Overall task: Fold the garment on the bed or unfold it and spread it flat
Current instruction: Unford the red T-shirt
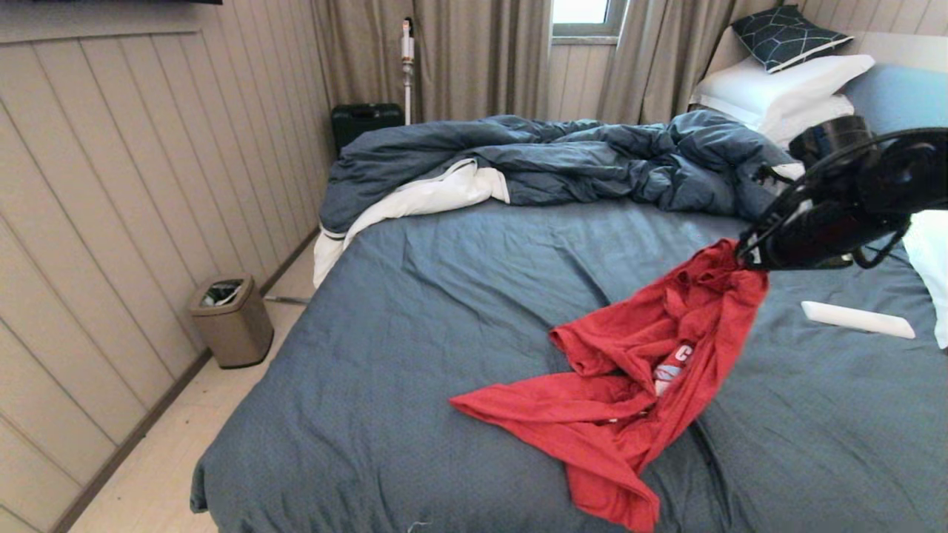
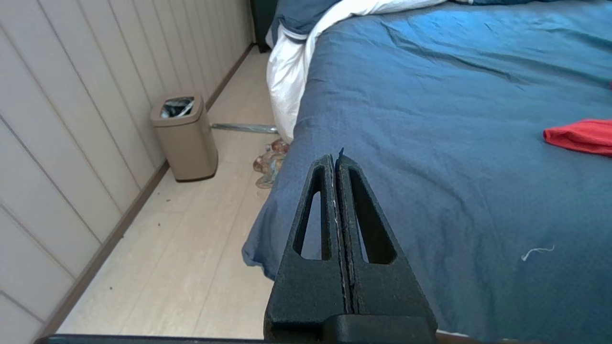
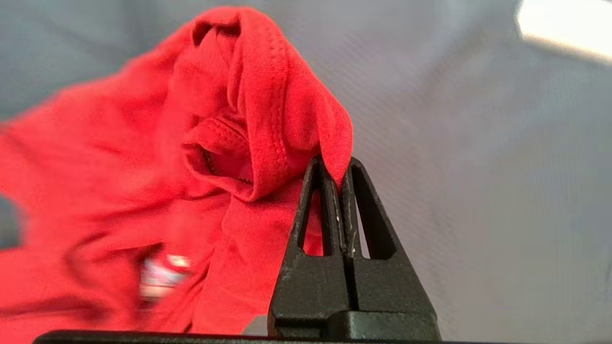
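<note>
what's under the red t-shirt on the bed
Blue-grey sheet of the large bed lies under the crumpled red short-sleeved T-shirt; the part beneath the fabric is hidden. The right pincer lifts one edge.

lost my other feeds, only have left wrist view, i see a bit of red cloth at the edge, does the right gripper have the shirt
Observer: Yes. The right gripper is shut on a fold of the garment.
Operator: is the shirt off the bed
Observer: Partly. The pinched end is raised; the rest trails on the bed.
Operator: is it spread flat
Observer: No, it's bunched, with only a bit of the chest print showing.
Operator: anything near it
Observer: A flat white object lies on the sheet beyond the right gripper.
</note>
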`<state>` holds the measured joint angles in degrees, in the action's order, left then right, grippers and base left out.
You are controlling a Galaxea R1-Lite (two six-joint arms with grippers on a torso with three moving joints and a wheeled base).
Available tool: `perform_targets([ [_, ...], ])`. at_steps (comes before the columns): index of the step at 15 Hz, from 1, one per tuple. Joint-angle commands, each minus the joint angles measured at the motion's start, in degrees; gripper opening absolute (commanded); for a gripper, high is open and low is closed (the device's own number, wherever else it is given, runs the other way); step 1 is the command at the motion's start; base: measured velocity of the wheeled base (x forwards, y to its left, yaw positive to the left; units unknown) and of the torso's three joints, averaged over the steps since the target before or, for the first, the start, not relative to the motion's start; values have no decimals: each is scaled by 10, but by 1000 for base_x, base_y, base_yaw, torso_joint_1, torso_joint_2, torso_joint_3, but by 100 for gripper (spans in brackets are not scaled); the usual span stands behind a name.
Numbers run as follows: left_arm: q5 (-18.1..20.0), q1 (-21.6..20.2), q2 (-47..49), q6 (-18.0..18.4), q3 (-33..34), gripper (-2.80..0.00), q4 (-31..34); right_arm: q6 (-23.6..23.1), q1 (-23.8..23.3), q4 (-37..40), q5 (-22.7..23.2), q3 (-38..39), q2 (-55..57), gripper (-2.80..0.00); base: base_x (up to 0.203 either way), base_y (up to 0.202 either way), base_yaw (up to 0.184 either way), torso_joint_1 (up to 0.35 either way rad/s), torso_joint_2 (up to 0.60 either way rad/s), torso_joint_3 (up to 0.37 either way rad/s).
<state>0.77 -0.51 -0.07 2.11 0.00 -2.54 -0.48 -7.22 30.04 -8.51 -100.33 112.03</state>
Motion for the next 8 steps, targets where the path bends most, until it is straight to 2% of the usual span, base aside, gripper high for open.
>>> perform_targets([
  [1,0,0,1,0,0,-280,-1,-5,-52,-24,16,40,13,-280,0,0,0,0,0,0],
  [4,0,0,1,1,0,-280,0,-39,-123,-115,29,89,43,-280,0,0,0,0,0,0],
  [8,0,0,1,1,0,-280,0,-60,-205,-135,68,99,81,-280,0,0,0,0,0,0],
])
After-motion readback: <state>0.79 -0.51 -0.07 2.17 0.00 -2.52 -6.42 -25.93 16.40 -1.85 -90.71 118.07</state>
